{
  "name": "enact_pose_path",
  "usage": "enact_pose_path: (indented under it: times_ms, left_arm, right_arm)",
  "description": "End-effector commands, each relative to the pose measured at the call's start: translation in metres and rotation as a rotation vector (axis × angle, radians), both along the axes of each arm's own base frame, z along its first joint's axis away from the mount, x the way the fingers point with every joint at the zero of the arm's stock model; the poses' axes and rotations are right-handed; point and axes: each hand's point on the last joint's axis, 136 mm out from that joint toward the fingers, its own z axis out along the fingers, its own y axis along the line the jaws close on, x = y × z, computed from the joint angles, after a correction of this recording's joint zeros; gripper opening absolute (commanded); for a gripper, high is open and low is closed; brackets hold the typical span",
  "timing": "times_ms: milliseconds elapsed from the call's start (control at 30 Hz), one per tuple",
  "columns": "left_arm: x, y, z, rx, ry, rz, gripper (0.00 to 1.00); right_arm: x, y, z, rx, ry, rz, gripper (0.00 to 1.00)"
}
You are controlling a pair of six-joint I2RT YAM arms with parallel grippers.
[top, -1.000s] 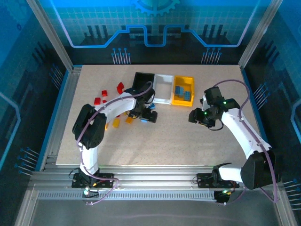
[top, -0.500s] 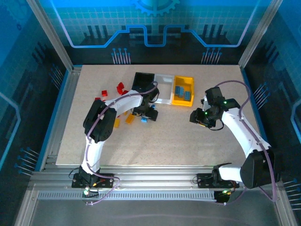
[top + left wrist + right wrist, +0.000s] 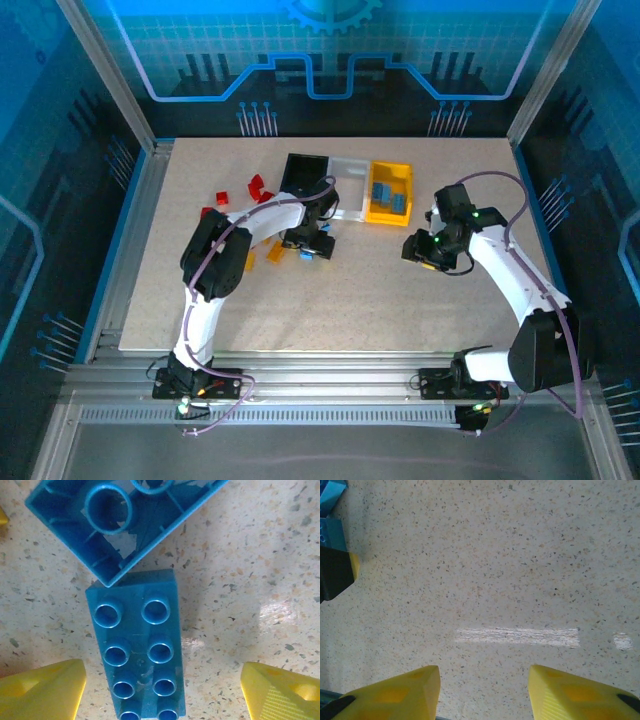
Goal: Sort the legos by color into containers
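Hovering low over the bench (image 3: 280,560), the left gripper (image 3: 160,676) has its yellow fingers (image 3: 45,690) spread, one on each side of a blue lego (image 3: 137,645) lying studs-up between them. The left finger is just beside the brick and the right one is well apart from it, so nothing is pinched. A second blue lego (image 3: 115,515) lies upside down with a corner touching the top end of the first one.

From the overhead view, that left gripper (image 3: 308,244) sits just in front of the containers. The black bin (image 3: 300,170), the white bin (image 3: 352,170) and the yellow bin (image 3: 404,172) stand in a row touching each other, and the yellow one has blue bricks (image 3: 384,190) in it. Red legos (image 3: 255,187) are scattered off to the left, and a couple of orange-yellow ones (image 3: 275,253) lie near the left arm's forearm.

The right gripper (image 3: 482,682) is parted too, with bare speckled bench between its fingers and nothing held. Overhead, it (image 3: 418,248) hangs right of centre, in front of the yellow bin.

Compared with a second ago, the left arm's elbow has swung in toward the middle, its gripper has come down a little, and its fingers have narrowed a touch. The right arm has barely budged.
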Motion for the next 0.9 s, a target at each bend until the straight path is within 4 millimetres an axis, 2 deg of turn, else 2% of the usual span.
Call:
enact_pose_path:
  times_ms: [0, 533, 867]
  left_arm:
    - [-0.004, 0.001, -0.006, -0.008, 0.045, 0.036, 0.80]
    - [-0.009, 0.010, -0.017, -0.014, 0.072, 0.069, 0.73]
    - [-0.010, 0.014, -0.019, -0.029, 0.066, 0.063, 0.60]
  right_arm:
    - [-0.003, 0.000, -0.005, 0.013, 0.021, 0.003, 0.51]
    - [-0.007, 0.005, -0.008, 0.043, 0.023, -0.018, 0.50]
    - [-0.001, 0.018, -0.008, 0.029, 0.033, 0.019, 0.50]
